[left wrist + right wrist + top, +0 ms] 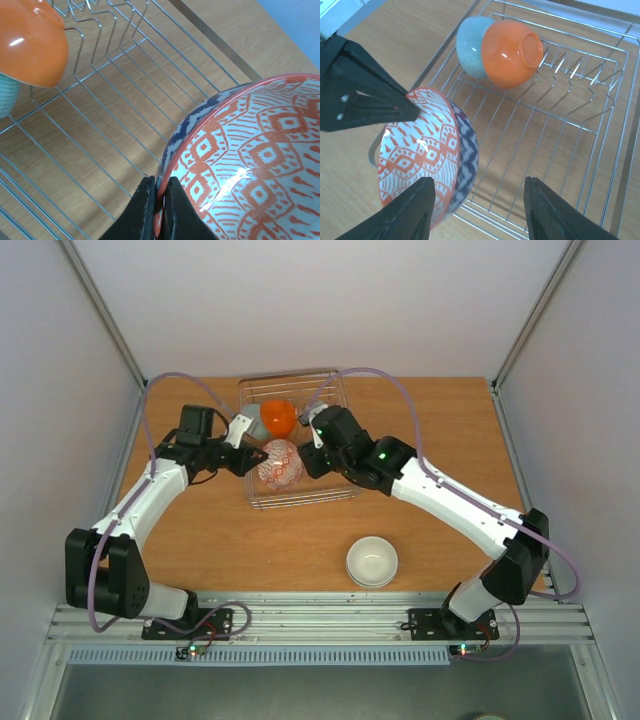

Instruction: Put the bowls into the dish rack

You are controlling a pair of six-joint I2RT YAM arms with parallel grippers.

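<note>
Currently pinching the rim of the orange-and-blue patterned ceramic bowl with the left gripper, on edge over the silver wire dish rack. Holding the right gripper spread apart beside that bowl, empty. Leaning together at the rack's far end: glossy orange ceramic bowl, pale blue-green bowl. Resting outside on the wooden worktop: plain white round bowl.

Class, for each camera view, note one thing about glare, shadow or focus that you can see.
Top external: soft even light, only faint shadows on the table. Left wrist: white glare streak inside the patterned bowl, a glint on the orange bowl. Right wrist: the right gripper, close to the lens, is dark and soft-edged.
</note>
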